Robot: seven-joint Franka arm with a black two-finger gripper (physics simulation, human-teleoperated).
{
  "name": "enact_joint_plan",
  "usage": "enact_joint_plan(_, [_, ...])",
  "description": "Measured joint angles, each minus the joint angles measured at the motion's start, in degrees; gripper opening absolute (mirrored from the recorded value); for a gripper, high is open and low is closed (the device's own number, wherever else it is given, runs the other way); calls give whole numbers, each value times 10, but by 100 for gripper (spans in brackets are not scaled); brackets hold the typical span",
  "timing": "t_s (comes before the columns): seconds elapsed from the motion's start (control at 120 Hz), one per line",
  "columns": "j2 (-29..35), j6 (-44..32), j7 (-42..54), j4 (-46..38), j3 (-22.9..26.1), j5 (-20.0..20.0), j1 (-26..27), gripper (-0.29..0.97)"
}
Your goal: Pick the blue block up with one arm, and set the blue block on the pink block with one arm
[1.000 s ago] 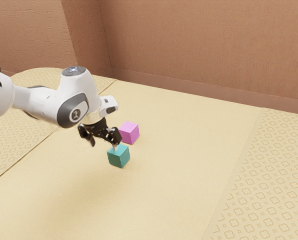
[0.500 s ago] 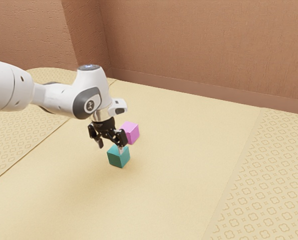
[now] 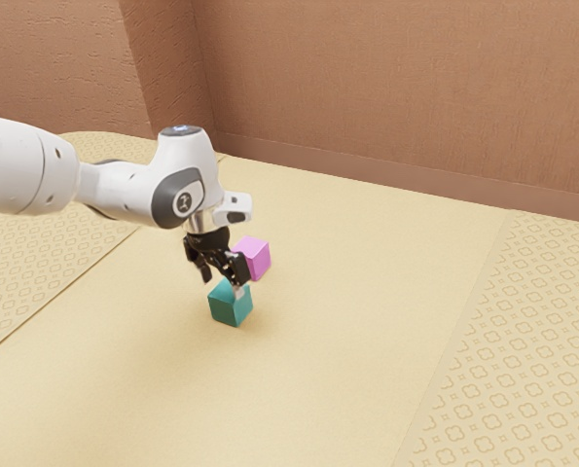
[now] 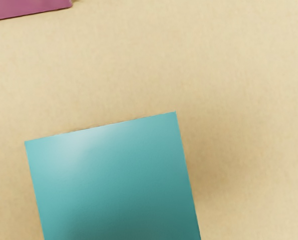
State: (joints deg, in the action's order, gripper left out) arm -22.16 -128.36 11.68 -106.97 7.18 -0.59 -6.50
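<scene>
**Operator:** State the condition of the fingers [image 3: 223, 277].

**Technician:** The black fingers are spread and grasp nothing. They hang just over the solid teal-blue cube-shaped block [image 3: 231, 305], one finger to each side of its top. Neither finger can be confirmed as touching it.

**Operator:** Where is the blue block?

**Technician:** It sits flat on the tan tabletop [image 3: 367, 321], directly beneath the fingers. In the wrist view its top face [image 4: 113, 180] lies right under the hand, turned slightly out of square. The solid pink-magenta cube-shaped block [image 3: 256, 259] stands just beyond the fingers, near the blue block. The wrist view shows a strip of bare tabletop [image 4: 239, 75] between the two, with the pink block [image 4: 28, 7] at its far side.

**Operator:** How should the blue block handle?

**Technician:** Judged by appearance:
- Rigid, with flat faces and sharp edges. It should not deform under the fingers.
- Probably light.
- Smooth-sided, so it may slip or pivot if pinched near a corner.

**Operator:** Recommended hold?

**Technician:** Take two opposite vertical faces, centred, at about mid-height. Align the fingers square to those faces first. Keep the far finger off the pink block during descent.

**Operator:** Task status?

**Technician:** Early, in my estimate. The pick is not yet made, and the stacking is not yet begun.
</scene>
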Motion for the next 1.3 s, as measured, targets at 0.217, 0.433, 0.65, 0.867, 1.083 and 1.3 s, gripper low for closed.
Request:
enact_joint_plan(0.217, [-16,2,36,19,-1,0,0,68])
enact_joint_plan(0.433, [-33,3,61,32,-2,-2,0,68])
enact_joint_plan(0.65, [-46,9,70,51,-6,-16,0,68])
enact_joint_plan(0.867, [-51,23,58,52,-13,-22,0,68])
enact_joint_plan(1.083, [-72,29,51,79,-13,-23,0,68])
enact_joint_plan(1.3, [-80,30,46,81,-14,-23,0,68])
